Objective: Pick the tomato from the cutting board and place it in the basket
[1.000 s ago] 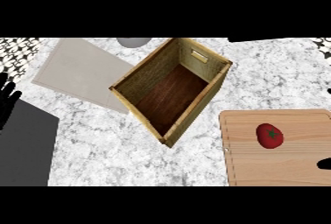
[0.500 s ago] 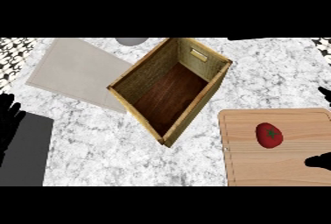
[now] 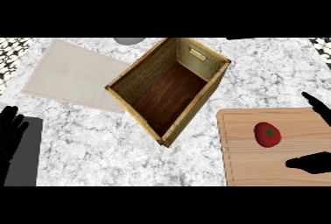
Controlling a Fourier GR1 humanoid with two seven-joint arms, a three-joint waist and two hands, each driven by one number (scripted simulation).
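A red tomato (image 3: 267, 134) with a green stem lies on the wooden cutting board (image 3: 252, 168) at the lower right. My right hand (image 3: 310, 163) comes in from the right edge, open. Its thumb sits on the board just below and right of the tomato, and one finger (image 3: 317, 104) shows above and right of it. Neither touches the tomato. The wooden basket (image 3: 145, 74), empty with a dark floor, stands tilted at the centre, left of the board. My left hand (image 3: 9, 131) rests open at the left edge, fingers up.
A beige cloth (image 3: 77, 76) lies flat at the upper left, touching the basket's left side. A grey round object (image 3: 129, 40) peeks in at the top edge. Marble counter (image 3: 97, 148) stretches between my left hand and the board.
My right hand has moved further in over the board toward the tomato, and a finger now shows above it. The left hand has slid down along the left edge. The tomato has not moved.
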